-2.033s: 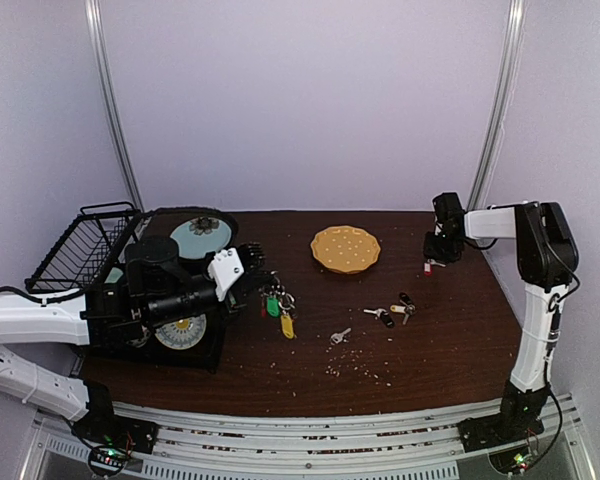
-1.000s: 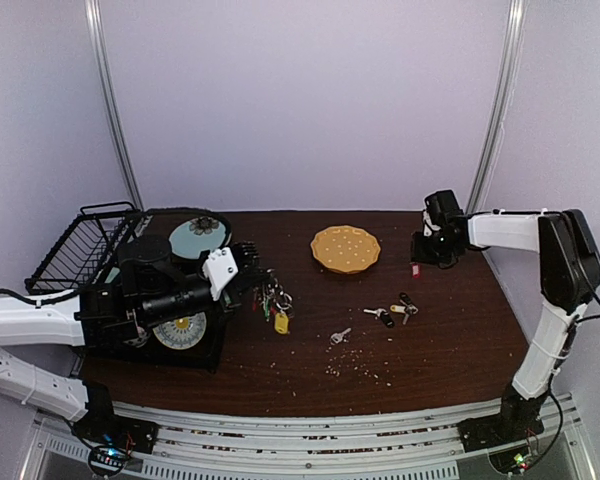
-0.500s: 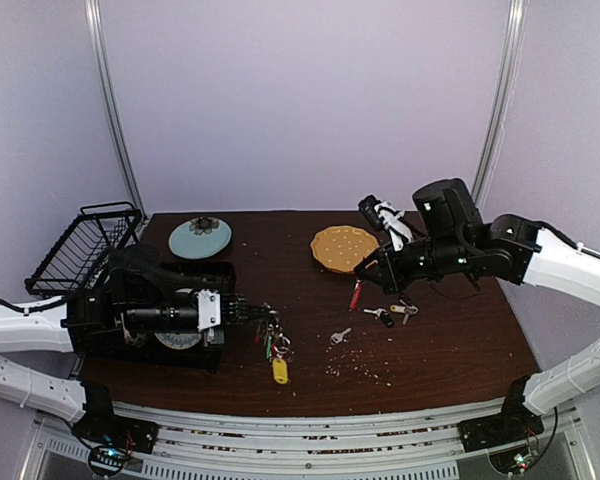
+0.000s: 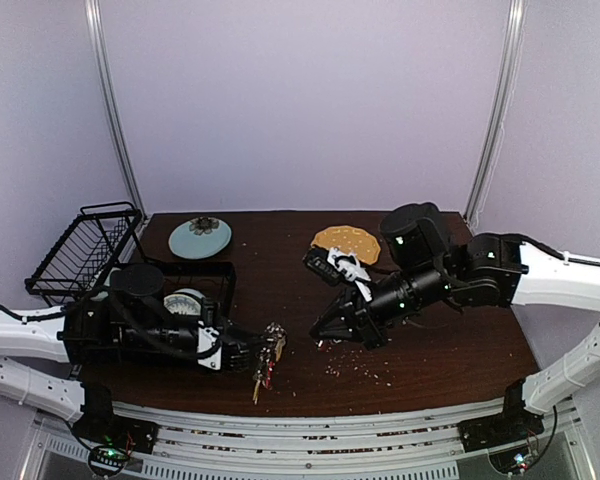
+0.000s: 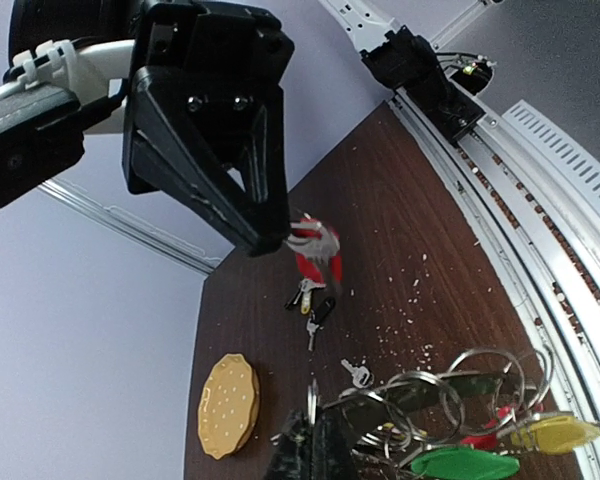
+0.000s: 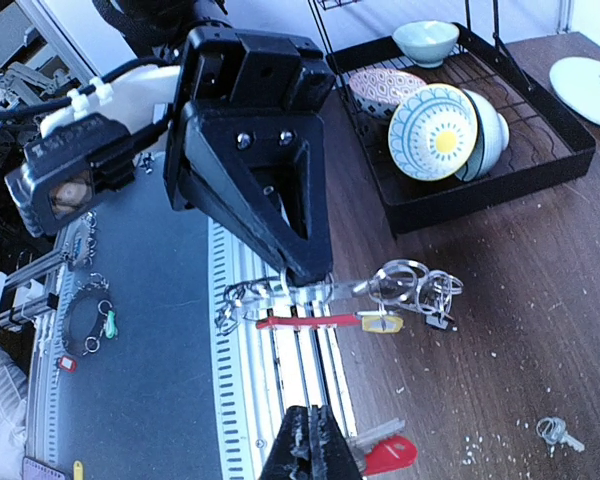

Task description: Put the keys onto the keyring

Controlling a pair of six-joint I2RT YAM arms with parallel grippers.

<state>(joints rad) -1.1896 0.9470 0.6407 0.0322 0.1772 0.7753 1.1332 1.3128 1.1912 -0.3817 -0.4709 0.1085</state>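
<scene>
left gripper [image 4: 256, 351]: clamped on keyring [image 5: 435, 408] | right gripper [image 4: 322, 334]: pinching red key [image 6: 388, 452] | both over counter [image 4: 460, 345], facing each other

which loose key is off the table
The red-headed key, pinched by the right gripper; the small silver key and the dark-headed keys lie on the table.

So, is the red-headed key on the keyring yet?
Not yet. The red-headed key hangs pinched in the right gripper, apart from the keyring that the left gripper holds.
</scene>
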